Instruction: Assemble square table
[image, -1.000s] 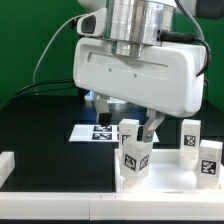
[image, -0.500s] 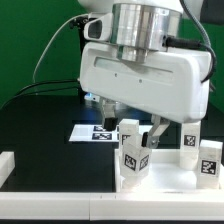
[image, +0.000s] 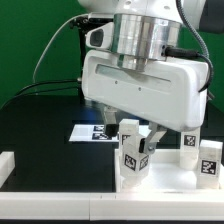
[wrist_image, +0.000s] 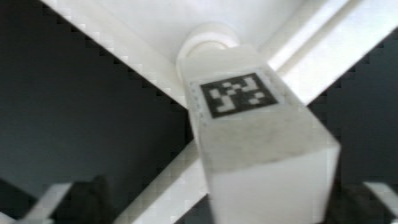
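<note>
One white tagged leg (image: 133, 152) stands upright on the white square tabletop (image: 90, 186) near the front. My gripper (image: 131, 129) hangs right over it, jaws open, one finger on each side of the leg's top. In the wrist view the leg (wrist_image: 249, 130) with its tag runs up the middle, and the dark fingers (wrist_image: 68, 200) stay apart from its sides; the gripper (wrist_image: 222, 205) holds nothing. The tabletop's raised rim (wrist_image: 107, 35) crosses behind the leg. Two more tagged legs (image: 190, 136) (image: 210, 160) stand at the exterior view's right.
The marker board (image: 92, 132) lies flat on the black table behind the tabletop. A plain white bar (image: 8, 166) sits at the exterior view's left edge. A green backdrop and cables are behind the arm.
The gripper has come down and shifted a little toward the exterior view's right, closer around the standing leg. The legs and tabletop have not moved.
</note>
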